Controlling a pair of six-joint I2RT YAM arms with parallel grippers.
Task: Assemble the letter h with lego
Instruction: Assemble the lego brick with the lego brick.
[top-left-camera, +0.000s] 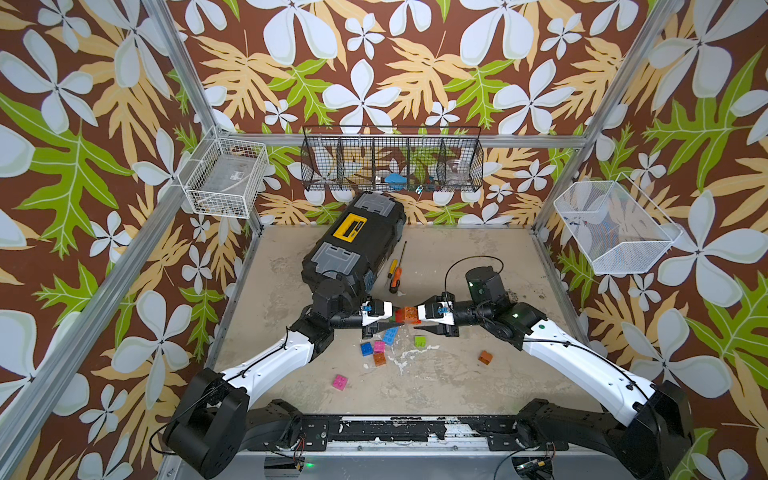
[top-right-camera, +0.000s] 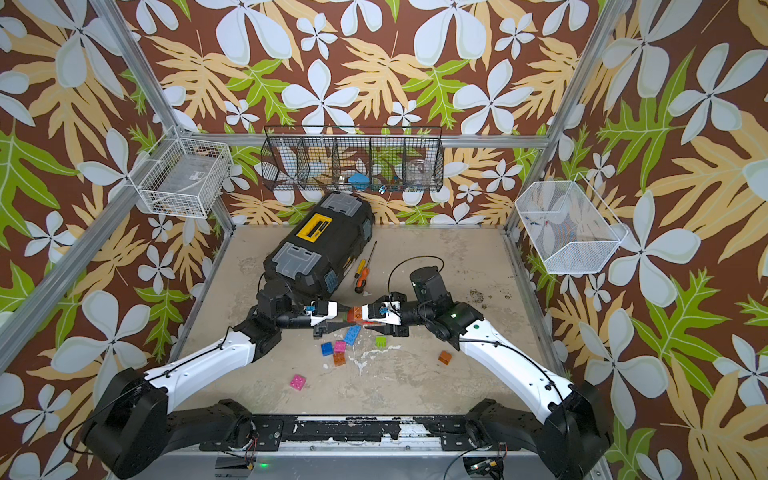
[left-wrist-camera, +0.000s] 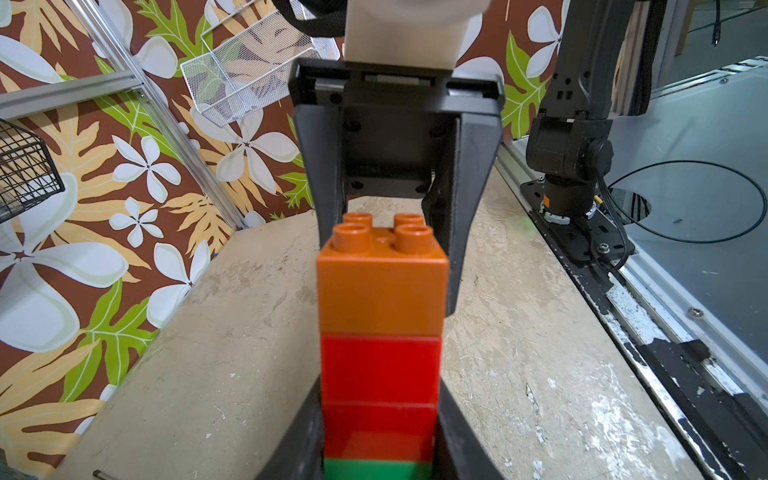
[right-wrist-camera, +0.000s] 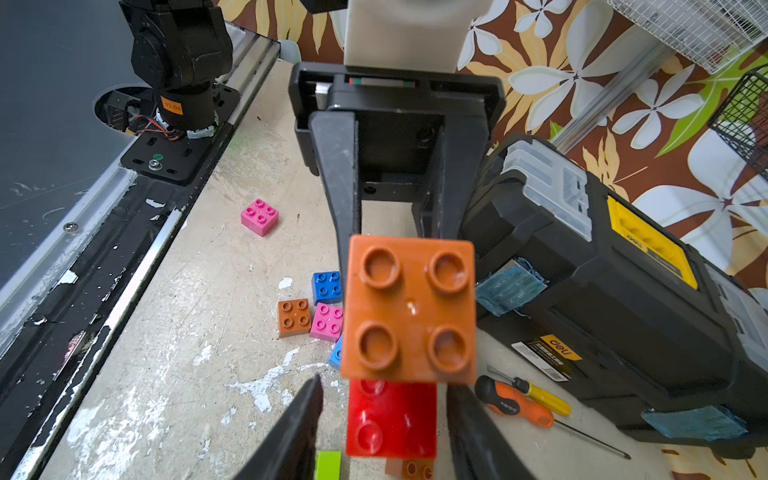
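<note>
My left gripper (left-wrist-camera: 380, 401) is shut on a lego stack (left-wrist-camera: 380, 291) of green, red, red and orange bricks, held level above the table and seen in both top views (top-left-camera: 401, 314) (top-right-camera: 355, 313). My right gripper (right-wrist-camera: 386, 382) faces the stack's orange stud end (right-wrist-camera: 409, 309) and is open, a finger on either side of that end. A red brick (right-wrist-camera: 390, 419) of the stack shows lower down between those fingers, with gaps on both sides. Loose lego lies below: blue (top-left-camera: 366, 348), pink (top-left-camera: 379, 345), orange (top-left-camera: 379, 359), light blue (top-left-camera: 390, 334), lime (top-left-camera: 419, 341). No letter h is in view.
A black toolbox (top-left-camera: 353, 241) lies at the back left, with two screwdrivers (top-left-camera: 395, 276) beside it. Another orange brick (top-left-camera: 485, 357) and a pink brick (top-left-camera: 340, 382) sit nearer the front. Wire baskets (top-left-camera: 392, 160) hang on the walls.
</note>
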